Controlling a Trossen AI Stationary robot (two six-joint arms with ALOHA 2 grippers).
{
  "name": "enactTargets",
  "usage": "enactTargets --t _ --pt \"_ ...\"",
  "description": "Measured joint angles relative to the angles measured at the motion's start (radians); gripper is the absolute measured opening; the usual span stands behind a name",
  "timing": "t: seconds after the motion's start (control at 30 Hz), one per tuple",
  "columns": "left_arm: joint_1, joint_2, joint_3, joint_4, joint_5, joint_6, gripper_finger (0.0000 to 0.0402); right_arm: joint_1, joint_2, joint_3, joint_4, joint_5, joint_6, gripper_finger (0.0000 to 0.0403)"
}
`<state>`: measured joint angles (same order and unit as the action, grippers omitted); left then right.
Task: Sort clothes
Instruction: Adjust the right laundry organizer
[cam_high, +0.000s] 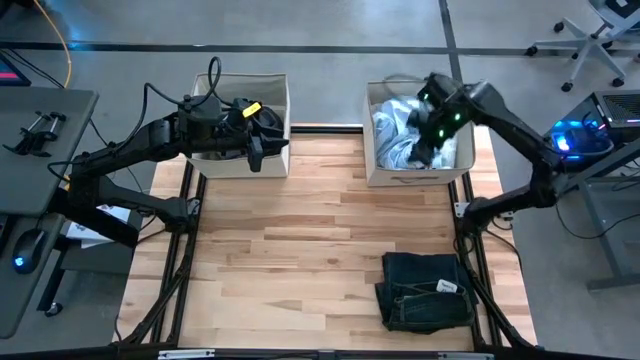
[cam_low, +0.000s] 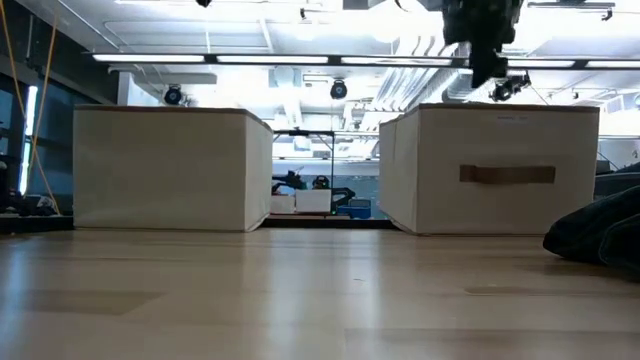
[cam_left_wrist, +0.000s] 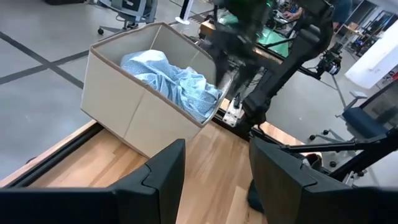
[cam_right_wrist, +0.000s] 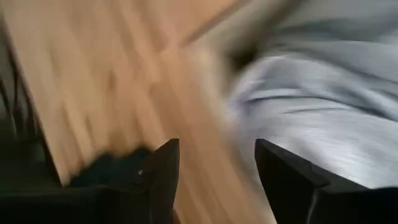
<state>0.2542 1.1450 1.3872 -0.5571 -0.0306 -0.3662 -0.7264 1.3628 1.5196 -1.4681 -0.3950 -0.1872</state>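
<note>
While the right claw (cam_high: 432, 135) hangs apart over pale clothes (cam_high: 395, 140), left claw (cam_high: 262, 140) gapes.

Beneath the black right gripper (cam_high: 432, 135), lit by small green lights, pale silvery blue and white clothes (cam_high: 400, 135) fill a beige fabric bin (cam_high: 368, 140). Under the black left gripper (cam_high: 262, 135), which carries a yellow tag, sits a second beige bin (cam_high: 240, 162) with dark contents. Nearer the table's front edge than the right gripper, dark denim jeans (cam_high: 425, 290) with a white label lie on the light wood-plank table (cam_high: 290, 250), which is framed in black.
</note>
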Motion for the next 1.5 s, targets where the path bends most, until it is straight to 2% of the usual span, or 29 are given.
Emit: enactTargets --t 0.07,0.2,0.27,0.37,0.53,0.6,0.8,0.9,1.03,1.23,1.4,1.5 --pt "0.000 0.000 0.000 0.000 0.000 0.008 0.0160 0.090 -0.006 -0.033 -0.016 0.029 -0.068 0.0194" --pt "0.000 0.000 0.000 0.000 0.000 0.027 0.0160 0.239 -0.006 -0.104 0.028 0.317 -0.058 0.0179" --pt "0.000 0.000 0.000 0.000 0.000 0.032 0.0160 0.280 -0.006 -0.141 0.067 0.407 -0.035 0.0166" --pt "0.000 0.000 0.000 0.000 0.000 0.046 0.0160 0.308 -0.007 -0.197 0.114 0.420 -0.005 0.0133" --pt "0.000 0.000 0.000 0.000 0.000 0.055 0.0160 0.321 -0.007 -0.259 0.119 0.390 0.083 0.0035" --pt "0.000 0.000 0.000 0.000 0.000 0.055 0.0160 0.337 -0.007 -0.252 0.105 0.357 0.129 0.0011" --pt "0.000 0.000 0.000 0.000 0.000 0.055 0.0160 0.415 -0.006 -0.170 0.105 0.243 0.365 0.0010" --pt "0.000 0.000 0.000 0.000 0.000 0.055 0.0160 0.456 -0.006 -0.161 0.111 0.230 0.393 0.0004" --pt "0.000 0.000 0.000 0.000 0.000 0.056 0.0160 0.485 -0.006 -0.181 0.110 0.327 0.316 0.0003" --pt "0.000 0.000 0.000 0.000 0.000 0.056 0.0160 0.471 -0.011 -0.254 0.117 0.550 0.067 0.0004" --pt "0.000 0.000 0.000 -0.011 0.001 0.055 0.0160 0.454 -0.009 -0.273 0.118 0.552 0.040 0.0013" --pt "0.000 0.000 0.000 -0.022 0.001 0.055 0.0160 0.452 -0.005 -0.237 0.087 0.532 0.100 0.0046"
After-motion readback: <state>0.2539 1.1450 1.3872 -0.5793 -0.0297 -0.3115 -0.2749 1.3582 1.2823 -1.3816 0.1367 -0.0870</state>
